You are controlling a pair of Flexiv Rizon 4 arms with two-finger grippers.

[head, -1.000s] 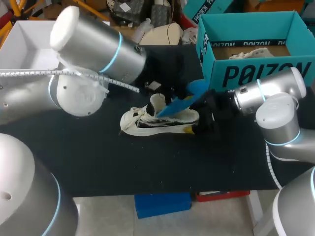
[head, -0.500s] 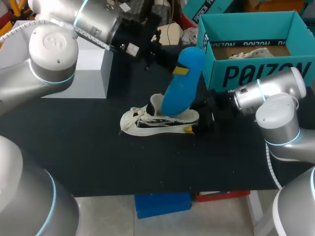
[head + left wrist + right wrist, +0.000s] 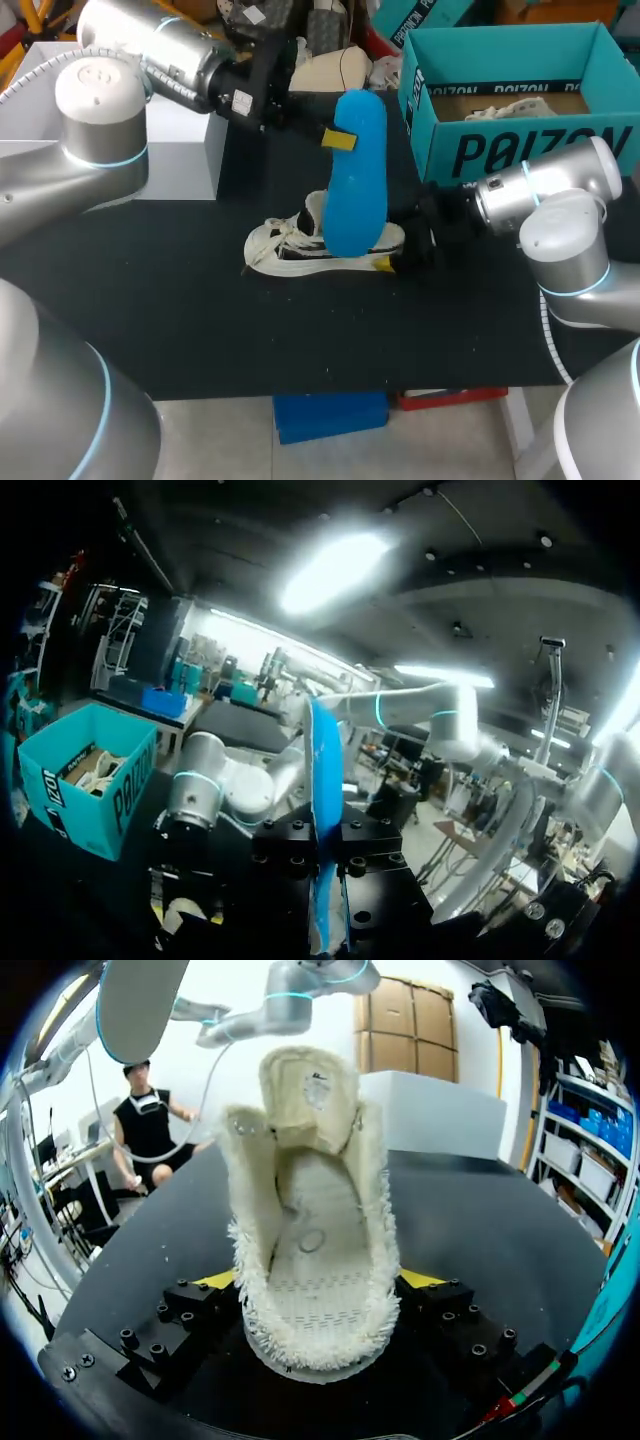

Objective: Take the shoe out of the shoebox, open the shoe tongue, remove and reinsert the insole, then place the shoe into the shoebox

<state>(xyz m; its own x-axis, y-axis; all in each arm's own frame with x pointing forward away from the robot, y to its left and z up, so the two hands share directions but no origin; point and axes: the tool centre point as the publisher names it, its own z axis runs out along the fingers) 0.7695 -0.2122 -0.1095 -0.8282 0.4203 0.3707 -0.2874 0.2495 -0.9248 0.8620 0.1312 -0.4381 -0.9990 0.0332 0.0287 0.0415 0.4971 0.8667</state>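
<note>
A white shoe [image 3: 318,246] stands on its sole on the black table, toe to the left. Its open, fuzzy-lined inside [image 3: 312,1260] faces my right gripper [image 3: 318,1282], which is shut on the heel, with one yellow tip at each side. In the head view that right gripper [image 3: 398,252] is at the shoe's heel end. The blue insole [image 3: 355,175] hangs nearly upright above the shoe, lower end near the shoe's opening. My left gripper [image 3: 332,138] is shut on its upper part. The left wrist view shows the insole [image 3: 324,780] edge-on between that gripper's jaws.
The open teal shoebox [image 3: 520,95] stands at the back right, with another white shoe inside; it also shows in the left wrist view as the shoebox [image 3: 88,770]. A white box [image 3: 175,140] sits at the back left. Bare black tabletop [image 3: 300,330] lies in front of the shoe.
My left arm has swung up and back, drawing the insole out of the shoe from a low slant to nearly upright. The right gripper and the shoe have stayed put.
</note>
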